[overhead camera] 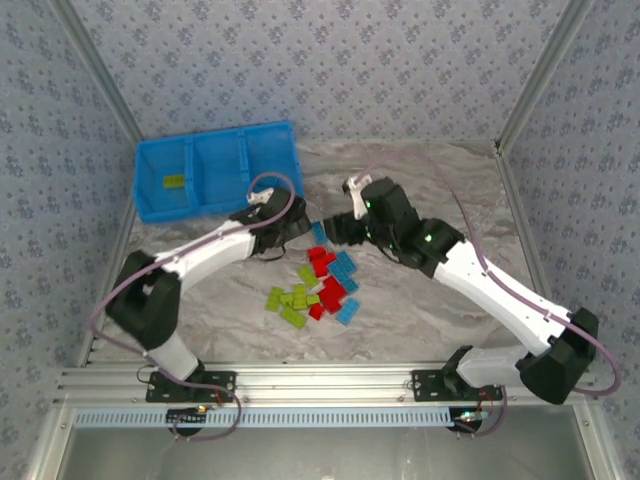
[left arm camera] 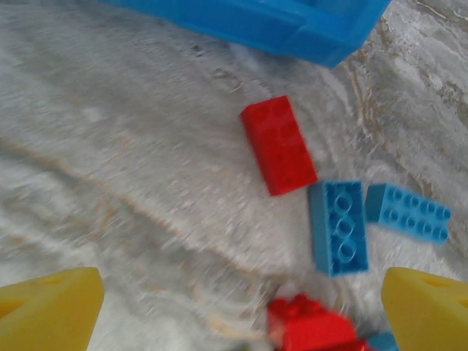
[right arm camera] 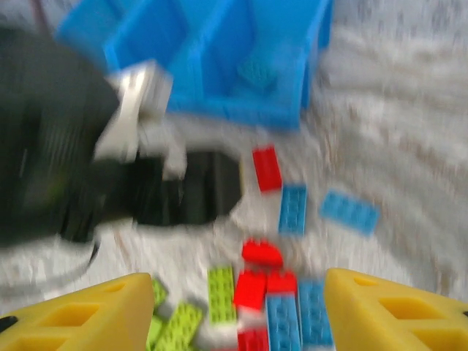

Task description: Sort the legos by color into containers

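Note:
The legos lie in a loose pile (overhead camera: 320, 285) of red, light blue and lime green bricks at the table's middle. The blue bin (overhead camera: 215, 170) with its three containers stands at the back left, and a green brick (overhead camera: 173, 182) lies in its left one. My left gripper (overhead camera: 297, 227) is open and low over the table, nothing between its yellow fingertips (left arm camera: 47, 307). Ahead of it lie a red brick (left arm camera: 278, 145) and two blue bricks (left arm camera: 338, 227). My right gripper (overhead camera: 338, 228) hangs open and empty over the pile (right arm camera: 248, 292), facing the bin (right arm camera: 219, 58).
Both grippers are close together just right of the bin's near corner, with a single blue brick (overhead camera: 319, 232) between them. The left arm's black wrist (right arm camera: 175, 186) sits right in front of the right gripper. Patterned walls enclose the table.

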You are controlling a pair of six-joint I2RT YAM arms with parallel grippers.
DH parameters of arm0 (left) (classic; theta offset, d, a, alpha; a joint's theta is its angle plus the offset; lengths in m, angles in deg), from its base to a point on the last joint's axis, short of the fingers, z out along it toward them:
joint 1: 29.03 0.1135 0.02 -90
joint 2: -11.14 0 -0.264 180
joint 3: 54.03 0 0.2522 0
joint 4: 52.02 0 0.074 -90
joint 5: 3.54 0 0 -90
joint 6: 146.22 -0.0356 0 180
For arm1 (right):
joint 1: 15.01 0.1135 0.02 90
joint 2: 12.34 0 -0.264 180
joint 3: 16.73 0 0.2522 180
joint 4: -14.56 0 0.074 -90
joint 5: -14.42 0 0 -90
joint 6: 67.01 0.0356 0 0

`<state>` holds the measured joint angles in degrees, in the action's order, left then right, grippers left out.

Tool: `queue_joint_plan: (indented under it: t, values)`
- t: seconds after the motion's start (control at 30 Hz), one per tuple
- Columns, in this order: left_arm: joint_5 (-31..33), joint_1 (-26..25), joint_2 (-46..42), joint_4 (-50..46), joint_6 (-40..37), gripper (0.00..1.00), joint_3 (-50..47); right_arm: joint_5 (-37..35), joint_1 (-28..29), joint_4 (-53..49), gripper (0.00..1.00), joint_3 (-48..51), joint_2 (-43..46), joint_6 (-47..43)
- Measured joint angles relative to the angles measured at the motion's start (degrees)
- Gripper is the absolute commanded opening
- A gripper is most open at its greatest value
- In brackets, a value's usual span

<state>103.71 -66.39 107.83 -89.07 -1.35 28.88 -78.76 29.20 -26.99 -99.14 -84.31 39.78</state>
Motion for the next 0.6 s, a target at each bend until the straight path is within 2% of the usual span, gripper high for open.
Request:
queue_joint_plan:
  t: [0.17,0.37,0.47,0.6]
  values:
    - [-1.4,2.3,12.0,-0.6,-0.8,0.89,10.6,-1.6,1.5,-4.5,0.72,9.0,4.1,3.8]
    - [-2.8,3.6,21.9,-4.0,-3.1,0.84,19.3,-5.1,1.7,-5.5,0.74,13.4,10.6,8.3]
    - [-3.4,3.6,25.7,-5.6,-4.6,0.73,22.2,-6.5,2.0,-5.9,0.75,14.5,13.6,10.1]
    - [-4.2,3.6,26.5,-7.7,-5.7,0.56,21.9,-8.1,2.1,-7.2,0.76,14.9,15.5,11.7]
